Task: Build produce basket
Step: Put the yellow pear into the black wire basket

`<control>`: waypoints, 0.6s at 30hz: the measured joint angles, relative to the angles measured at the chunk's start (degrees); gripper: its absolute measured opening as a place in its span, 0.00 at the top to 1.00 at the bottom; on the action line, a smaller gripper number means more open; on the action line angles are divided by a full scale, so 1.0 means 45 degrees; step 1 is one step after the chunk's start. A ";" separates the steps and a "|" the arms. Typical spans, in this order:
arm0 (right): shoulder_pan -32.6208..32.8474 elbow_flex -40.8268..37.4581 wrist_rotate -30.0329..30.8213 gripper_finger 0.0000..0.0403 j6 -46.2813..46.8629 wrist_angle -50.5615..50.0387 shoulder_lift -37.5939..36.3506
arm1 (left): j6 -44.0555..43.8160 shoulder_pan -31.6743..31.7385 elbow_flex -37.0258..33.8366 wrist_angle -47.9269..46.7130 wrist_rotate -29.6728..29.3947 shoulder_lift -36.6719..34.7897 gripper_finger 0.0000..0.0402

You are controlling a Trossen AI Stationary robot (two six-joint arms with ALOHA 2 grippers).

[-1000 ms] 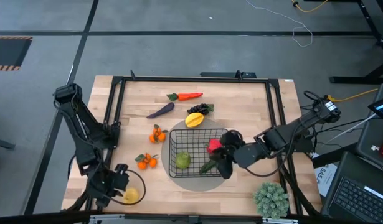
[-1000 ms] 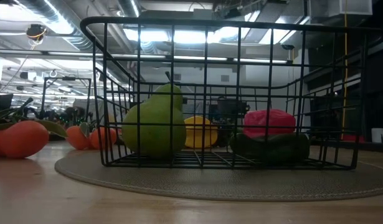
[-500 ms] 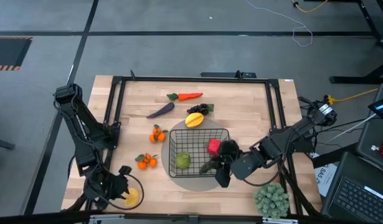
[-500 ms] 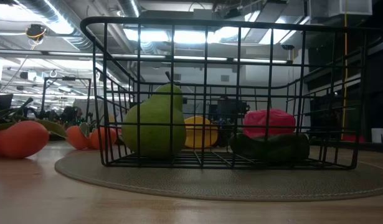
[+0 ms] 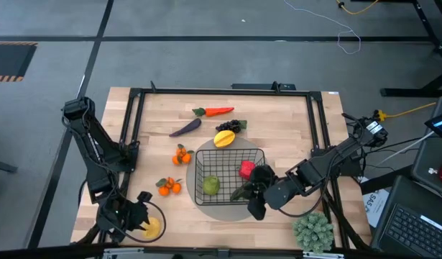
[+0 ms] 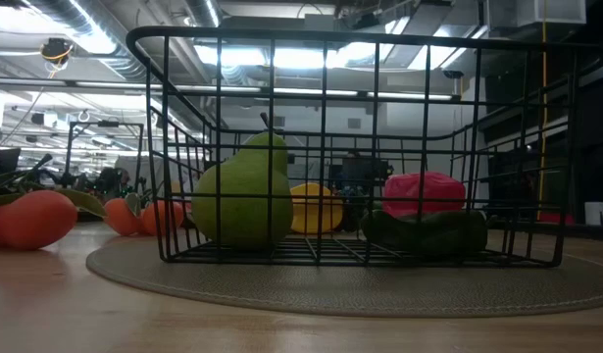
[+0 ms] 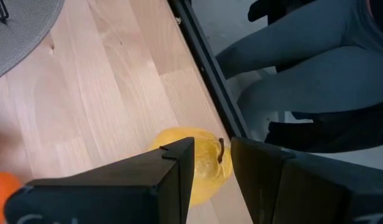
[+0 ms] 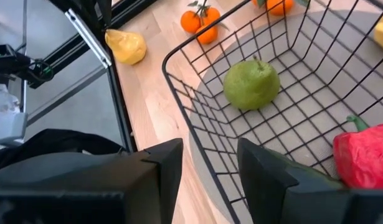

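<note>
Basket (image 5: 228, 155) of black wire sits on a round grey mat (image 5: 224, 210) in the middle of my worktop (image 5: 278, 129). Inside it I see a green pear (image 5: 210, 185), a red pepper (image 5: 246, 169) and a dark green cucumber (image 5: 240, 192).

My left claw (image 5: 138, 216) is low at the near left corner, right over a yellow fruit (image 5: 151, 226). In the left wrist view its fingers are a little apart, and the fruit sits just past the tips, not held. I think this fruit is the next one to pick.

What could go wrong? The fruit is round and smooth and lies close to the worktop's edge. If my claw pushes it and does not close around it, I think it could roll off. A pinch on one side could make it pop out.

My right claw (image 5: 254, 203) hangs at the near right corner of the basket, with its fingers open and empty. If it swings in, it might bump the wire and slide the basket.

The carrot (image 5: 215, 111), eggplant (image 5: 185, 127), grapes (image 5: 231, 126), another yellow fruit (image 5: 223, 138) and the tangerines (image 5: 181, 155) wait outside, on the far and left sides.
</note>
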 joint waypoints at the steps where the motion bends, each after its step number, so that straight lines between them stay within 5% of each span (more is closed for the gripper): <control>1: 0.0000 0.0000 -0.0053 0.65 0.0000 0.0003 0.0000 | -0.0005 0.0000 0.0001 0.0001 0.0008 0.0000 0.77; 18: 0.0019 0.0000 -0.0060 0.65 -0.0063 0.0029 0.0000 | -0.0511 0.0005 0.0000 0.0002 0.0014 0.0027 0.77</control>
